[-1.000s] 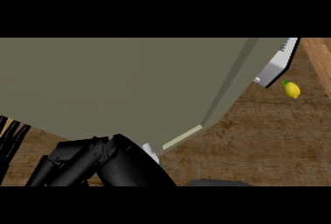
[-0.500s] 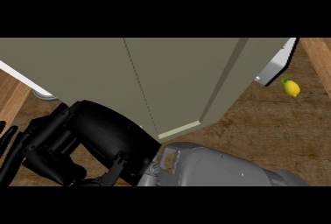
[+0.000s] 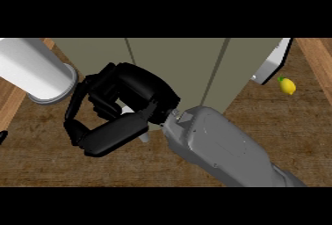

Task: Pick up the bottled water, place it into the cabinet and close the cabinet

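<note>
The right hand (image 3: 133, 94) holds no bottle; its fingers are curled close against the cabinet (image 3: 175, 61), which lies just beyond the knuckles.

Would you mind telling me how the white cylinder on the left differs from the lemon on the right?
The white cylinder is far larger than the lemon. The cylinder is white with a grey rim at its end; the lemon is yellow with a green tip. The cylinder runs off the view's edge; the lemon shows whole. Both are on the wooden counter, either side of the cabinet.
</note>
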`<state>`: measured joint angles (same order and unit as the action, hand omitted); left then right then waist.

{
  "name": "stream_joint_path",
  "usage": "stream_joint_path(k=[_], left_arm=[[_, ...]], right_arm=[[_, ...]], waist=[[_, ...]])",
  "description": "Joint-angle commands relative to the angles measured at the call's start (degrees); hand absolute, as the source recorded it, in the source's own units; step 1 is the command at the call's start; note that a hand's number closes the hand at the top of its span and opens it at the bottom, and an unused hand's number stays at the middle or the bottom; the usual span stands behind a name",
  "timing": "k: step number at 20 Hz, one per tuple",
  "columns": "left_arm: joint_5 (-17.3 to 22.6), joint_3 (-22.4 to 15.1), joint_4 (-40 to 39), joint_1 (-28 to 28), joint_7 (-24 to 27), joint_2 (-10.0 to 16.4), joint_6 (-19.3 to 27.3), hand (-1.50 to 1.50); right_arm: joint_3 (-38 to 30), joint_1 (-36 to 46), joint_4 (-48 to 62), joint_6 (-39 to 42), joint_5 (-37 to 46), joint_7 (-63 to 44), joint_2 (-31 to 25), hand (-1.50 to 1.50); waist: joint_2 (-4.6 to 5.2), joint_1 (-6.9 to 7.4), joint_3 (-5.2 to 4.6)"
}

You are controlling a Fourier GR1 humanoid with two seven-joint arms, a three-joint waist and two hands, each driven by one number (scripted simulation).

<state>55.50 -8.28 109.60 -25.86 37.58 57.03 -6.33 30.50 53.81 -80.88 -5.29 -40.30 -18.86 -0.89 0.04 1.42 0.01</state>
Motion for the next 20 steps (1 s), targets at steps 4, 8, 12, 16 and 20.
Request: stream_joint_path(k=[4,8,12,16,20], left_arm=[[-0.04,2.46,1.32,-1.84,-1.99,-0.64,-1.58,-1.5],[-0.49,3.3,2.2,-2.44,-4.09,-0.98,-0.81,-1.5],[-1.33,3.05,1.21,-2.42,-3.65,-2.26,-2.31,-1.5],[-0.86,3.35,1.37,0.0,-4.72,-2.54,-2.07,-1.5],[-2.11,1.42,1.7,0.32,-5.02,-3.84,-1.77,-1.5]], right_arm=[[-7.75,-0.14,8.74,3.88,4.76,5.37,-6.23,1.5],[-10.99,2.73,13.21,1.72,7.51,6.44,-6.59,1.5],[-10.86,3.78,16.68,-1.88,11.44,9.76,-4.53,1.5],[-13.54,4.78,18.07,0.23,10.4,9.98,-7.11,1.5],[-13.38,5.0,19.91,-1.29,13.22,13.14,-7.31,-1.5]], waist=[[0.06,-0.19,0.0],[-0.04,0.01,0.0],[-0.01,0.13,-0.04],[0.14,-0.25,-0.03],[0.35,-0.23,-0.07]])
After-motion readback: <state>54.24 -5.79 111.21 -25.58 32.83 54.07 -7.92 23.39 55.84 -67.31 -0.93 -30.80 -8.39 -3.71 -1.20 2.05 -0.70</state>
